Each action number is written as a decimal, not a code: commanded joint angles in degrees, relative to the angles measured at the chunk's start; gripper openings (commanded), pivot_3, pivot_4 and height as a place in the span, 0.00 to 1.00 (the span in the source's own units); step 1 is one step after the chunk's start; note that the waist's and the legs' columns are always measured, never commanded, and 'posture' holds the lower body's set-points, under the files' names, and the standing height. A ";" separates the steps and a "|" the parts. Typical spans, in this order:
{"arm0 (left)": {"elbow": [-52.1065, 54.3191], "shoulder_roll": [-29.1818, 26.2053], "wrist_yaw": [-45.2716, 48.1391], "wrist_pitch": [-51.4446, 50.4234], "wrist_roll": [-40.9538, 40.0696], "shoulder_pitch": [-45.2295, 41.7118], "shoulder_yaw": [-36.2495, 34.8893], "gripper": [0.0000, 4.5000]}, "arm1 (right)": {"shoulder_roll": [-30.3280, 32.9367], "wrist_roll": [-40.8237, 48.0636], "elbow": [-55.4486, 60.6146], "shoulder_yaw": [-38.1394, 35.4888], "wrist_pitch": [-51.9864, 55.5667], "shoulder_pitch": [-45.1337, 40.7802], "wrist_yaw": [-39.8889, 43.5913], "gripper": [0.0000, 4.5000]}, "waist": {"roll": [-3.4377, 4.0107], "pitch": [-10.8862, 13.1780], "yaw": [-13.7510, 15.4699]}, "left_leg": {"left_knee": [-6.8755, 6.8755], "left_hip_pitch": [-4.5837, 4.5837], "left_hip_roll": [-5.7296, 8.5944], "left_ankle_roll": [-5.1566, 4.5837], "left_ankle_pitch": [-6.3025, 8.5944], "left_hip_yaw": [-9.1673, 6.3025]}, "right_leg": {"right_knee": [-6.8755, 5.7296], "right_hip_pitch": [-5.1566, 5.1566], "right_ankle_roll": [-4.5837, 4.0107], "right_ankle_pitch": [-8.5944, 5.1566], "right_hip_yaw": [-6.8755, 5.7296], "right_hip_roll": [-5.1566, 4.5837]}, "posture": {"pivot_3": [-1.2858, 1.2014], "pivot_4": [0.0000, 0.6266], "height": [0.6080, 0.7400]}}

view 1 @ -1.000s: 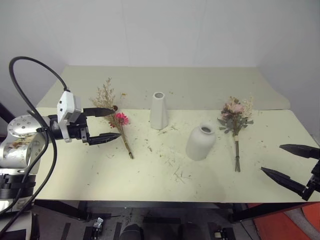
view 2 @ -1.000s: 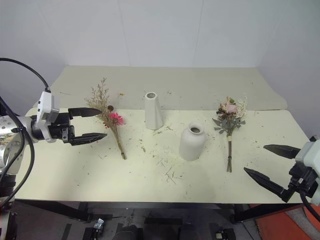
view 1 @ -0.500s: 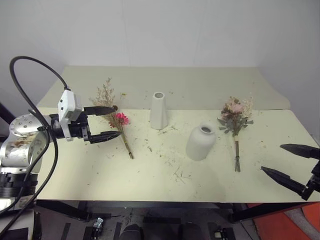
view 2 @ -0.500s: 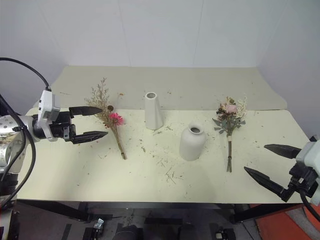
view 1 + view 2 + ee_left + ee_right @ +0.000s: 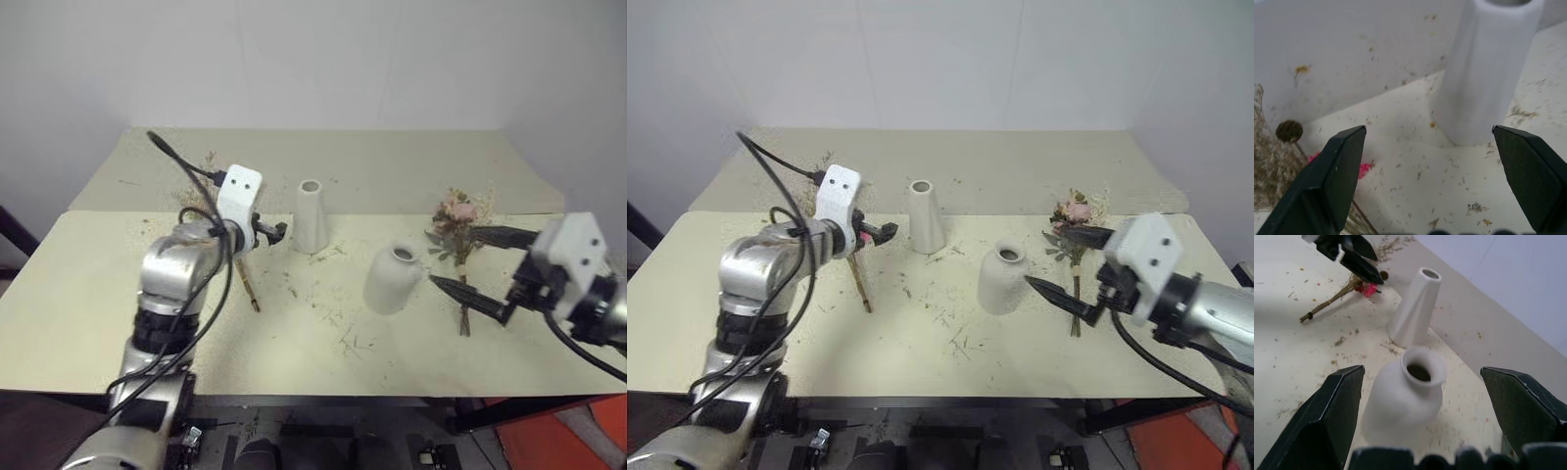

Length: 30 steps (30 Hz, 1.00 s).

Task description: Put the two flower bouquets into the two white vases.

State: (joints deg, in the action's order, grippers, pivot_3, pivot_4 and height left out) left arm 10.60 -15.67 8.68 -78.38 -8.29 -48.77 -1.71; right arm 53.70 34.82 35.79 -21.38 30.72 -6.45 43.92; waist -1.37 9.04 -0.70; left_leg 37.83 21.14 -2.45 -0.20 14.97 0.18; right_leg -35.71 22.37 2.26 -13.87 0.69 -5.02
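At centre left of the frame, the left claw, jaws apart and empty, hovers beside the daisy bouquet. At right, the right claw gapes around the rose bouquet. Both bouquets lie on the tabletop; the tall vase and round vase stand empty, nothing done.

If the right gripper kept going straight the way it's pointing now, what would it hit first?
Most likely the short, rounded white ceramic vase, which sits directly ahead between the open fingers of the right gripper. The tall, slim white cone vase stands beyond it. Depth is uncertain, so it might pass just above the neck.
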 commanded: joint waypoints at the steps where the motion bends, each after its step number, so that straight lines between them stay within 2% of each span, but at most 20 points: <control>1: 0.89 7.05 -9.10 -11.80 5.61 -5.30 -7.87 1.00 | 0.14 -1.69 -1.99 4.03 -0.38 -5.74 -0.78 0.99 | -0.02 0.01 0.02 | 0.01 0.00 0.02 0.00 0.00 -0.03 | 0.01 -0.01 0.00 0.00 -0.01 0.00 | 0.52 0.24 1.00; 5: 3.10 13.51 -15.18 -14.12 9.89 -4.55 -9.29 1.00 | -0.56 -3.14 -5.32 8.65 -1.68 -11.47 0.59 0.99 | -0.01 0.01 0.02 | -0.01 -0.03 0.11 0.00 0.00 -0.13 | 0.02 -0.03 0.00 0.00 0.02 -0.06 | 0.52 0.24 1.00; 10: 2.07 16.29 -17.31 -14.12 12.20 -3.35 -11.06 1.00 | -1.27 -4.25 -8.04 11.83 -2.63 -15.45 2.66 0.99 | -0.01 0.01 0.05 | -0.01 -0.02 0.16 0.02 -0.01 -0.19 | -0.01 -0.01 0.00 0.00 0.01 -0.10 | 0.52 0.24 1.00; 19: -7.61 15.47 -21.05 -12.93 15.99 -5.48 -13.73 1.00 | -2.34 -5.03 -6.93 11.90 -1.56 -14.57 2.35 0.99 | -0.01 0.01 0.13 | -0.01 0.00 0.32 0.03 -0.02 -0.26 | -0.01 -0.01 0.00 0.00 -0.01 -0.24 | 0.52 0.24 1.00; 25: -17.01 13.68 -20.03 -3.39 14.59 -6.14 -12.19 1.00 | -2.53 -4.60 -3.86 9.84 -0.08 -10.74 0.25 0.99 | -0.01 0.01 0.42 | -0.03 0.01 0.35 0.04 -0.03 -0.28 | -0.03 0.00 0.01 0.00 -0.01 -0.28 | 0.52 0.24 1.00; 30: -26.33 13.37 -21.88 4.27 13.66 -8.51 -15.68 1.00 | -2.17 -3.84 -1.57 7.48 1.09 -8.12 -0.77 0.99 | -0.01 0.01 0.69 | -0.03 0.01 0.37 0.06 -0.03 -0.29 | -0.02 0.00 0.01 0.00 -0.01 -0.28 | 0.52 0.24 1.00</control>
State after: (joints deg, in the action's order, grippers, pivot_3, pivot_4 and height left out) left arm -14.41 -1.84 -12.39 -77.18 6.29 -55.26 -16.13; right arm 51.06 30.51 32.08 -10.96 31.24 -14.50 43.93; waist -1.38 9.05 -0.01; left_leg 37.80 21.15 -2.08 -0.14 14.94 -0.10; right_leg -35.72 22.38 2.27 -13.88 0.68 -5.30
